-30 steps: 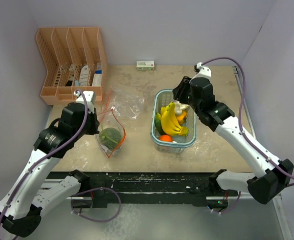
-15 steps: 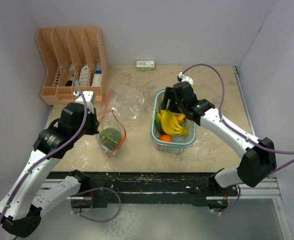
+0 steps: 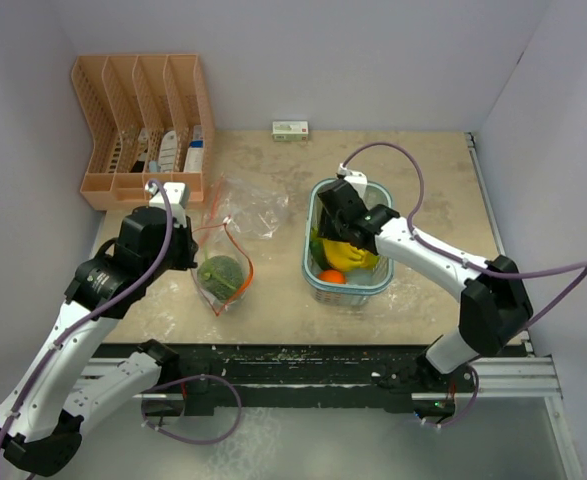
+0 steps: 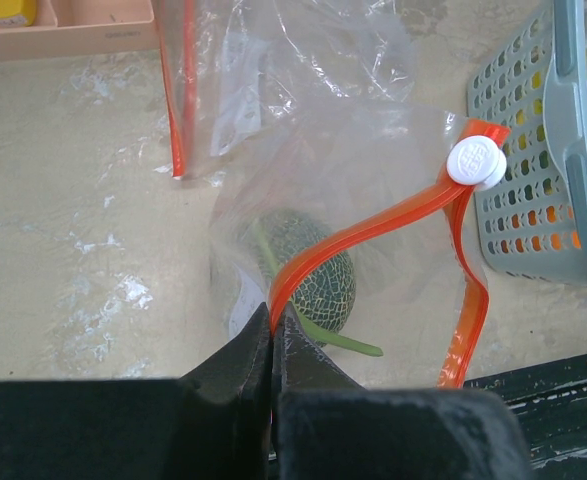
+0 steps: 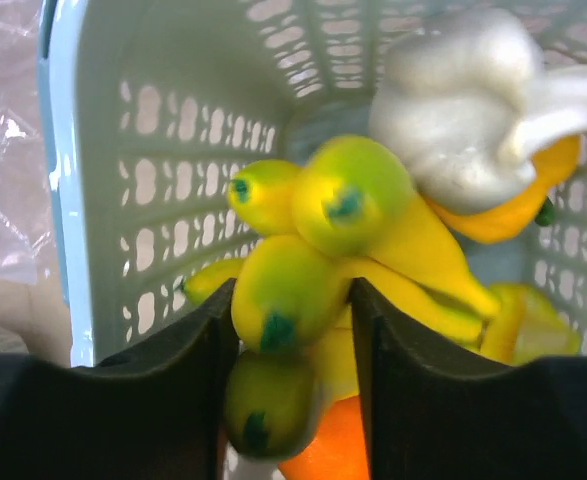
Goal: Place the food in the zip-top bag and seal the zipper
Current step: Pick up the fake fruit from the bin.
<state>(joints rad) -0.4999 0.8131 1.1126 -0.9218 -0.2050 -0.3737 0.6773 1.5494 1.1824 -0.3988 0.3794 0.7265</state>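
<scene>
A clear zip-top bag (image 3: 235, 232) with an orange-red zipper strip (image 4: 373, 235) and a white slider (image 4: 476, 161) lies left of centre. The round green netted head (image 3: 222, 272) sits inside it (image 4: 313, 275), a thin green stalk (image 4: 348, 342) beside it. My left gripper (image 4: 273, 335) is shut on the bag's zipper strip. My right gripper (image 5: 293, 310) is down in the light blue basket (image 3: 309, 262), its fingers (image 5: 188, 350) pressed on both sides of the yellow bananas (image 5: 293, 290). The orange fruit (image 3: 331, 276) lies under them (image 5: 333, 455). The long green vegetable is partly visible at the left edge of the bananas.
A white garlic-like bulb (image 5: 463, 110) and a yellow-orange piece (image 5: 508, 215) also lie in the basket. A peach divided organizer (image 3: 143, 120) stands at the back left. A small box (image 3: 291, 129) lies by the back wall. The basket wall (image 4: 533, 170) stands just right of the bag.
My right arm has swung left and dropped into the basket, bringing its fingers around the bananas. My left arm and the bag have stayed put.
</scene>
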